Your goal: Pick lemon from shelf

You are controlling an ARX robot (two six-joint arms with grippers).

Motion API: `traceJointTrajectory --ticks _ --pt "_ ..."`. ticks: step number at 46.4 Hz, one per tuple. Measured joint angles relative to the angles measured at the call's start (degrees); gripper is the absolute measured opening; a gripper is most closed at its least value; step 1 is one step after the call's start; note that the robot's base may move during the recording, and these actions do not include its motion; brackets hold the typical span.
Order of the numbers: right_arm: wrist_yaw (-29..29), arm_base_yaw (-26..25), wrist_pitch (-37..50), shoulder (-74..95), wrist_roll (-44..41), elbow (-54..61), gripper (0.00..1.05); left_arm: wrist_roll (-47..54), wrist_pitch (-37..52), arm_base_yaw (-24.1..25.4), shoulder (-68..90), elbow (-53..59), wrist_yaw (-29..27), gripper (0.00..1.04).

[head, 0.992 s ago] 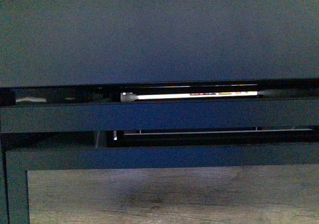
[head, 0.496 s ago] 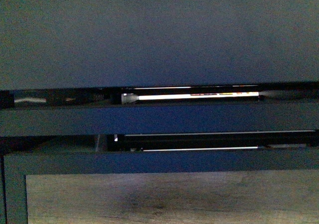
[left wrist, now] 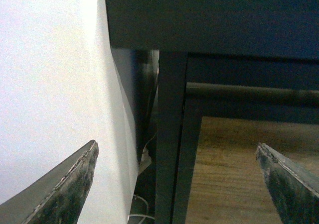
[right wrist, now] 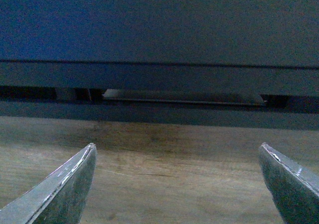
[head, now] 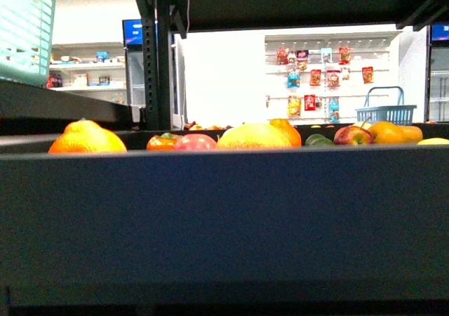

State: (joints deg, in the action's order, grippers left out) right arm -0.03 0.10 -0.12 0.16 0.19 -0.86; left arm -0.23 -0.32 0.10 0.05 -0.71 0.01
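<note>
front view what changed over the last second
The camera rose up the shelf. Earlier it faced the dark lower panels and the wood-grain front; now it looks over a tray's front edge at fruit, including an orange and a large yellow fruit, possibly the lemon. Nothing was taken hold of: the left claw and right claw are open and empty. As before, no arm shows in the front view.

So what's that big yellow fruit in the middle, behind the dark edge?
Probably the lemon: pale yellow and rounded. Only its top shows above the dark front lip of the shelf; the rest is hidden. It lies among other fruit, an orange fruit just behind it and a pinkish fruit beside it; whether they touch cannot be told.
</note>
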Motion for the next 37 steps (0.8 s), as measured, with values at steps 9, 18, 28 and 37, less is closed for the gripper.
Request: traceJointTrajectory --ticks 9,18,28,37 --pt "0.0 0.0 0.0 0.0 0.0 0.0 0.97 0.0 0.0 0.0 0.0 0.0 0.0 0.97" --pt "0.0 0.0 0.0 0.0 0.0 0.0 0.97 0.0 0.0 0.0 0.0 0.0 0.0 0.97" --pt "0.0 0.0 0.0 0.0 0.0 0.0 0.97 0.0 0.0 0.0 0.0 0.0 0.0 0.97" --pt "0.0 0.0 0.0 0.0 0.0 0.0 0.97 0.0 0.0 0.0 0.0 0.0 0.0 0.97"
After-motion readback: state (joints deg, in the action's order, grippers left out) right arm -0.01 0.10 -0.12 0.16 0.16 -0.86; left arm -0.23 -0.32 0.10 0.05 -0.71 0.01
